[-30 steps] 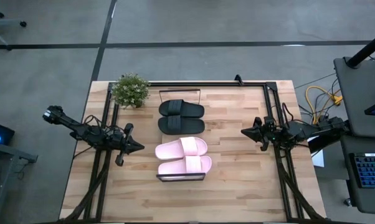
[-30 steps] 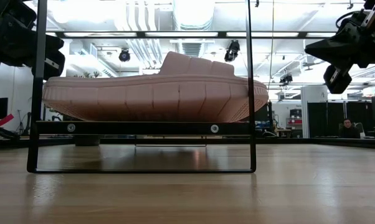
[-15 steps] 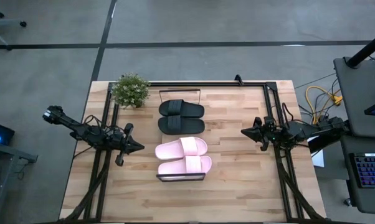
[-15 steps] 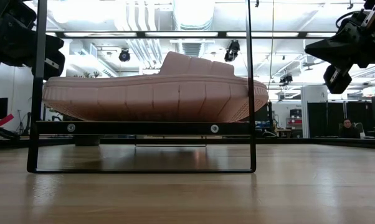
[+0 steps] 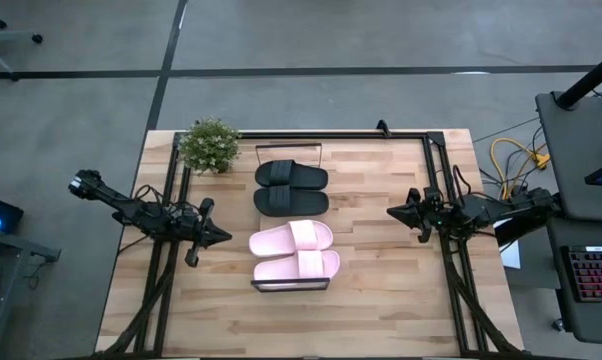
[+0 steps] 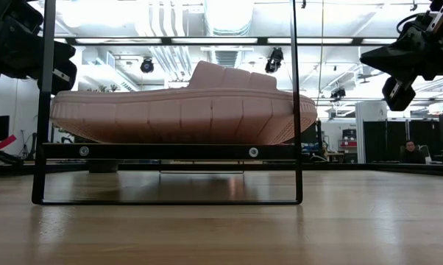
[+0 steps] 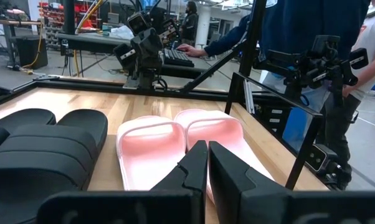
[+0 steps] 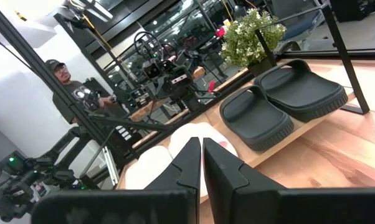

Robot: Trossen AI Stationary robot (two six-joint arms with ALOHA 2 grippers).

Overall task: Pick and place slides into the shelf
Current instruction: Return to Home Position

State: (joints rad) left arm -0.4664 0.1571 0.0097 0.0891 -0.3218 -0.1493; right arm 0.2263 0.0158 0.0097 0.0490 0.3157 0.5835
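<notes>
Looks like the black slides (image 5: 291, 188) and pink slides (image 5: 294, 251) sit on the shelf (image 5: 291, 288) mid-frame, left gripper (image 5: 224, 238) and right gripper (image 5: 391, 211) pinched shut and empty either side, so the only real risk is an arm clipping the rack heading home.

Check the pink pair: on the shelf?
On: both pink slides lie on the shelf; left gripper and right gripper hang off to its sides.

The shelf (image 5: 291, 287) holds black slides (image 5: 291, 187) at 12 o'clock, pink slides (image 5: 293, 251) at 6. The left gripper (image 5: 224, 238) hangs at 9 o'clock, the right gripper (image 5: 392, 211) at 3.
</notes>
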